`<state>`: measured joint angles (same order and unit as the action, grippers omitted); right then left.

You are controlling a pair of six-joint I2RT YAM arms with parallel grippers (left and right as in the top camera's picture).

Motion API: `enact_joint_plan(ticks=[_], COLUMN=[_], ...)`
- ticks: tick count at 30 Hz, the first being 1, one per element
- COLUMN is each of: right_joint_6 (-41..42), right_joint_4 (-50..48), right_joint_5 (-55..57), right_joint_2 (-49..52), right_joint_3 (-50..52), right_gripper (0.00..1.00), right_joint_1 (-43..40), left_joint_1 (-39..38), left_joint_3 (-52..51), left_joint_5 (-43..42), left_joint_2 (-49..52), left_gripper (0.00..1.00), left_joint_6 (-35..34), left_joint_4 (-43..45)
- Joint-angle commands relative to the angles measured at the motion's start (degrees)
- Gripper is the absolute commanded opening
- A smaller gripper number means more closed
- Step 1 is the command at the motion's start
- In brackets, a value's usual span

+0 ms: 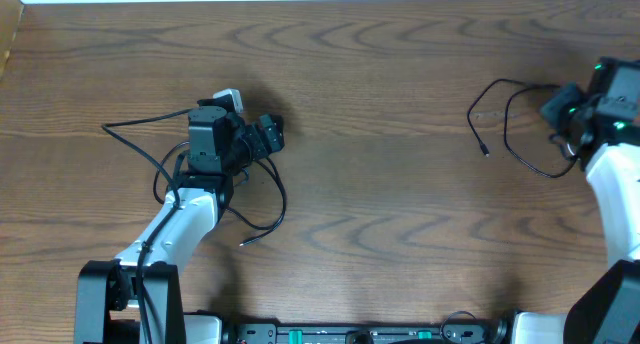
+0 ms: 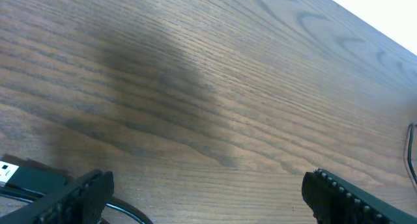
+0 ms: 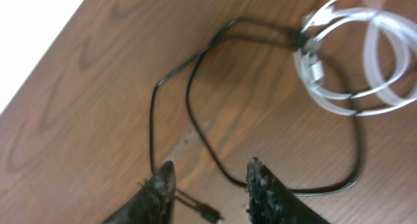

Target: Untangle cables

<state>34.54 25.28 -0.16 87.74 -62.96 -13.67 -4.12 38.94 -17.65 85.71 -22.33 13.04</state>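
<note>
The cables lie in two groups, well apart on the tabletop. One black cable loops around and under the left arm in the left half, its free end toward the near edge. The second black cable forms an open loop near the right edge, its plug end toward the middle. A wide band of bare wood separates the two. The white cable, coiled and blurred, overlaps that loop; from overhead the right arm hides it. The left gripper stands wide apart above bare wood, holding nothing. The right gripper has its fingers partly apart; the black strand crosses behind the gap, apparently unpinched.
</note>
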Motion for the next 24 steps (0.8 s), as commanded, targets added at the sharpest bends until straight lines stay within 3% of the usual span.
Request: enact_joint_plan(ticks=[1,5,7,8,15,24], right_joint_6=[0.15,0.15,0.15,0.15,0.15,0.15], right_joint_4=[-2.71,-6.25,-8.26,-9.38,-15.98,-22.56], right_joint_5=[-2.19,-2.4,-3.1,-3.52,-5.35,-5.38], right_joint_2=[0.15,0.15,0.15,0.15,0.15,0.24], right_joint_3=[4.07,8.33,10.19,10.99,14.38,14.38], right_gripper=[0.27,0.28,0.28,0.27,0.26,0.27], right_joint_1=[2.78,6.99,9.49,10.6,21.86,33.97], left_joint_1=[0.24,0.26,0.26,0.26,0.26,0.26], left_joint_3=[0.94,0.94,0.94,0.94,0.94,0.94], left_joint_5=[0.66,0.85,0.83,0.83,0.87,7.04], left_joint_2=[-0.83,-0.83,-0.83,-0.83,-0.83,-0.83], left_gripper=[0.73,0.34,0.11,0.08,0.08,0.08], left_joint_6=[0.79,0.81,0.81,0.81,0.83,0.83], left_joint_4=[-0.11,-0.11,-0.11,-0.11,-0.04,-0.37])
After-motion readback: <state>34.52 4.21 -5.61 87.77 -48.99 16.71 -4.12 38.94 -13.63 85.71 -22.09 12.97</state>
